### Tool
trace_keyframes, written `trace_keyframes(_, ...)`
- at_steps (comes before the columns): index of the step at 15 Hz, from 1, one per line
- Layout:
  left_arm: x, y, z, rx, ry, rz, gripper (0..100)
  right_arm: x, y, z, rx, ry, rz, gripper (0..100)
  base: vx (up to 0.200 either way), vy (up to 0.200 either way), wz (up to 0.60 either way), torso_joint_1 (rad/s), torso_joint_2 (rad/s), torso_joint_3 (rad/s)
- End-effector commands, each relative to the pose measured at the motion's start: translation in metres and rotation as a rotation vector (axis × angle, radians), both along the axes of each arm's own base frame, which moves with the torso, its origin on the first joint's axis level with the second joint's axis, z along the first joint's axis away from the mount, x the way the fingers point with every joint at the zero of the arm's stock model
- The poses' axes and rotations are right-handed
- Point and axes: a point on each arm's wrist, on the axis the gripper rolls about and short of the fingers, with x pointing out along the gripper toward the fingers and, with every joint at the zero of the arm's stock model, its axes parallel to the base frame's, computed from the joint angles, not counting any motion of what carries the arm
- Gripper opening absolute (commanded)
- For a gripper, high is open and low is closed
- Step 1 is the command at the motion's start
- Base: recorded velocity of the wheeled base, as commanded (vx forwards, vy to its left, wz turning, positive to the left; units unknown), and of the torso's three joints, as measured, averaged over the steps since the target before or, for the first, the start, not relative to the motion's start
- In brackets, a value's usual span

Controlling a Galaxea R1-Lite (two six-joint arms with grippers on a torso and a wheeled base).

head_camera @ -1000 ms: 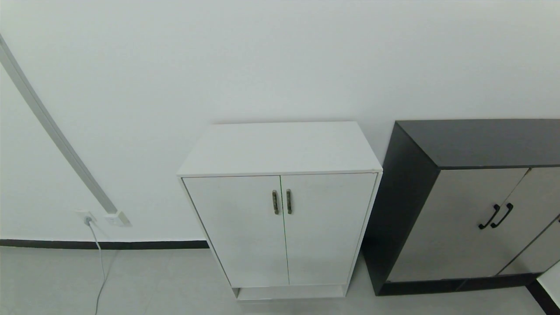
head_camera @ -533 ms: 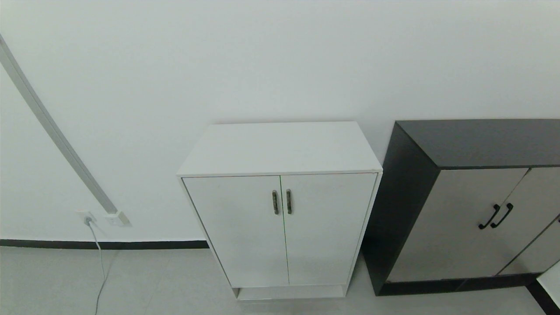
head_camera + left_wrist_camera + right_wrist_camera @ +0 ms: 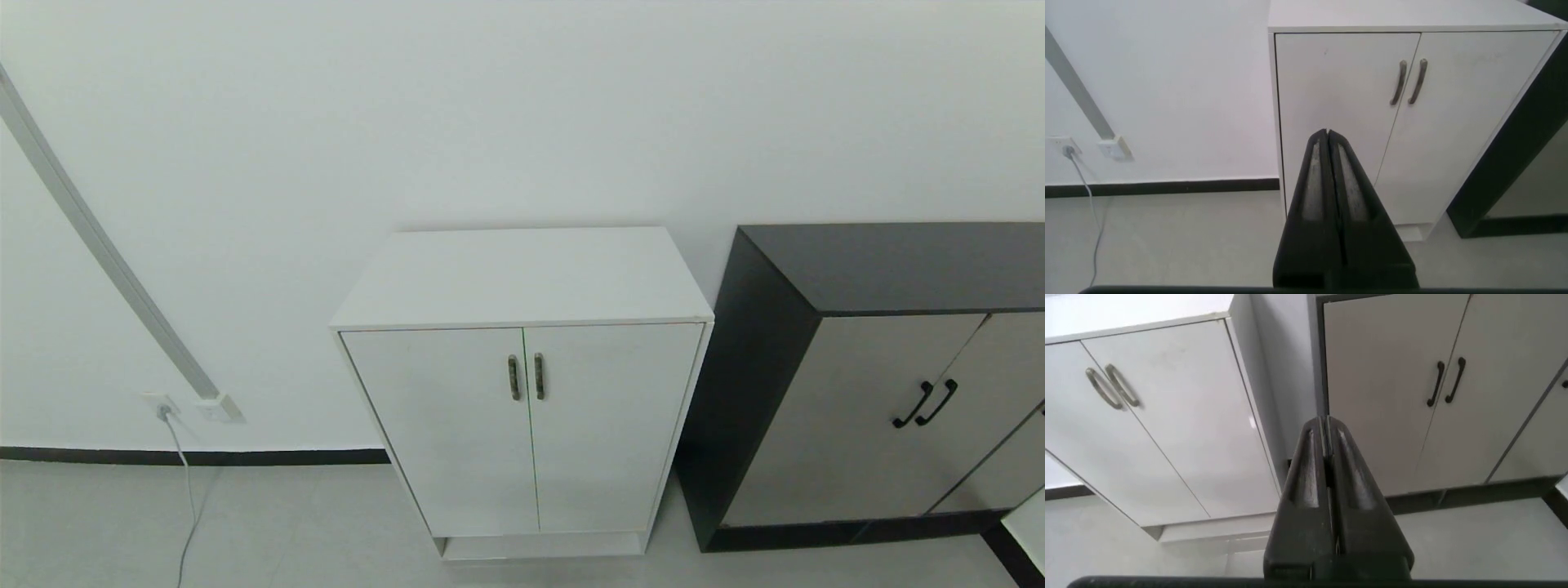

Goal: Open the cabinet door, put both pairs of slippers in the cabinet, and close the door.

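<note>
A white two-door cabinet [image 3: 522, 392] stands against the wall, both doors closed, with two vertical metal handles [image 3: 526, 376] at the centre seam. My left gripper [image 3: 1328, 137] is shut and empty, held well in front of the white cabinet [image 3: 1404, 106], level with its left door. My right gripper [image 3: 1328, 425] is also shut and empty, in front of the gap between the white cabinet [image 3: 1159, 433] and the black one.
A black cabinet with grey doors [image 3: 865, 384] and black handles [image 3: 924, 403] stands close to the white cabinet's right side. A wall socket with a cable [image 3: 167, 412] and a slanted cable duct [image 3: 98, 237] are at left. Grey floor [image 3: 286, 531] lies in front.
</note>
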Motion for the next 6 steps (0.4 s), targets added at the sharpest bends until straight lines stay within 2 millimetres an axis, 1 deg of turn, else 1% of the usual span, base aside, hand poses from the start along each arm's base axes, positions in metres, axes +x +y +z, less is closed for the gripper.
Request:
trace_keyframes(1, 0.0001, 0.0000, 0.0000, 0.000, 0.001, 0.001, 0, 0.0001, 0.0000, 0.0001, -0.002, 0.001, 0.002, 0, 0.000, 0.000, 0.00, 0.000, 0.00, 0.000)
trace_keyframes(6, 0.0001, 0.0000, 0.0000, 0.000, 0.001, 0.001, 0, 0.0001, 0.0001, 0.0001, -0.007, 0.001, 0.005, 0, 0.000, 0.000, 0.00, 0.000, 0.00, 0.000)
